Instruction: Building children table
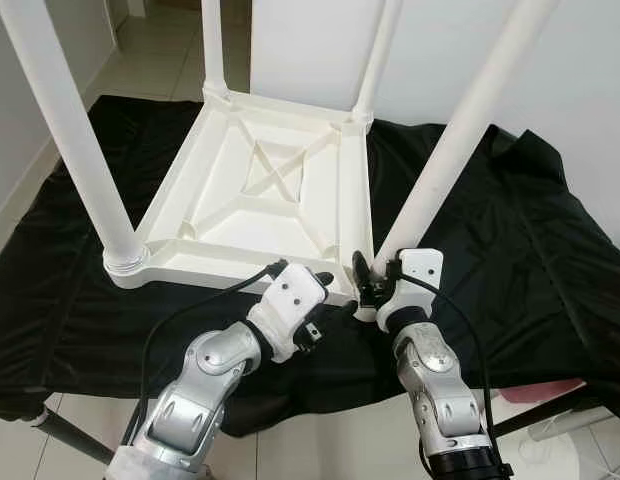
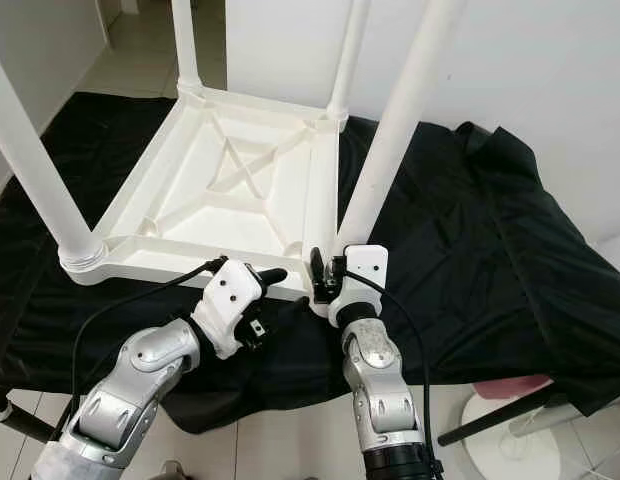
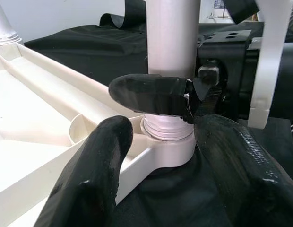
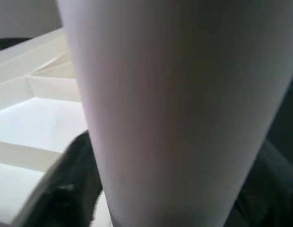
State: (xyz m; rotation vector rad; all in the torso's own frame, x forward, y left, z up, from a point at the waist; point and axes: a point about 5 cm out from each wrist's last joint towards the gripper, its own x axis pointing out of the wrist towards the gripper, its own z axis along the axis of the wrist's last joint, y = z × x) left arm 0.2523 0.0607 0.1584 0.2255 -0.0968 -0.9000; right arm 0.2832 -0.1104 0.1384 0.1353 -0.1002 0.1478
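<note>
Upturned white plastic table top (image 1: pixel 260 190) lies on a black cloth (image 1: pixel 510 230), ribbed underside up, cross-braced in the centre; three legs stand seated in the left-near and two far corners. Left gripper (image 1: pixel 325 300) sits at the near edge of the top beside the right-near corner socket (image 3: pixel 172 146), fingers spread and holding nothing, one finger (image 3: pixel 94 175) over the rim, the other on the cloth side. Right gripper (image 1: pixel 368 283) is clamped around the base of the fourth leg (image 1: pixel 460 130), just above the socket; the left wrist view shows a threaded collar not fully down. Judgement: final leg is being screwed home. To do it well, keep the leg axis square to the socket so the threads do not cross, turn in short regrips low on the tube, and let the left gripper brace the rim against rotation. Plastic is smooth, matte, rigid; legs are round tapering tubes; cloth is thin, glossy, wrinkled and likely slippery under load.
</note>
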